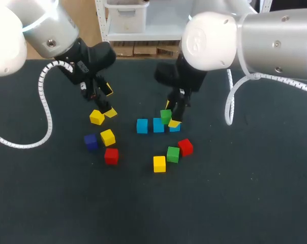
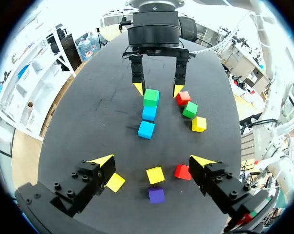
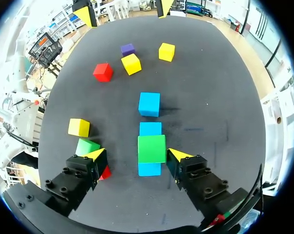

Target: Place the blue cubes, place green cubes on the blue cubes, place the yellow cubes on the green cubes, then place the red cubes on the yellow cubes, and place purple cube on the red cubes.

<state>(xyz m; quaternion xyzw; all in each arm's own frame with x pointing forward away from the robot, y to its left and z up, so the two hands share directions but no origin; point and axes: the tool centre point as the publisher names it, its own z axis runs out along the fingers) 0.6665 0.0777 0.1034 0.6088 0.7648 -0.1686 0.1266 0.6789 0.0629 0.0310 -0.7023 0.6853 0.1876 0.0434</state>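
Three blue cubes [image 1: 142, 125] lie in a row at the table's middle. A green cube [image 1: 165, 116] rests on top of that row, over the middle and right-hand blue cubes [image 3: 150, 129]. My right gripper [image 3: 137, 154] stands open astride the green cube [image 3: 152, 148], with a gap at one finger. My left gripper [image 2: 152, 161] is open, facing a yellow cube [image 2: 155, 174], with another yellow cube [image 2: 116, 182] beside one finger. A red cube [image 2: 182, 171] and the purple cube [image 2: 156, 194] lie close by. In the head view the left gripper [image 1: 110, 101] hangs high, behind the yellow cubes [image 1: 96, 117].
A second green cube [image 1: 173, 154], a yellow cube [image 1: 159, 163] and a red cube [image 1: 185, 147] sit in front of the blue row. At the left lie the purple cube [image 1: 90, 141], a yellow cube [image 1: 108, 137] and a red cube [image 1: 111, 156].
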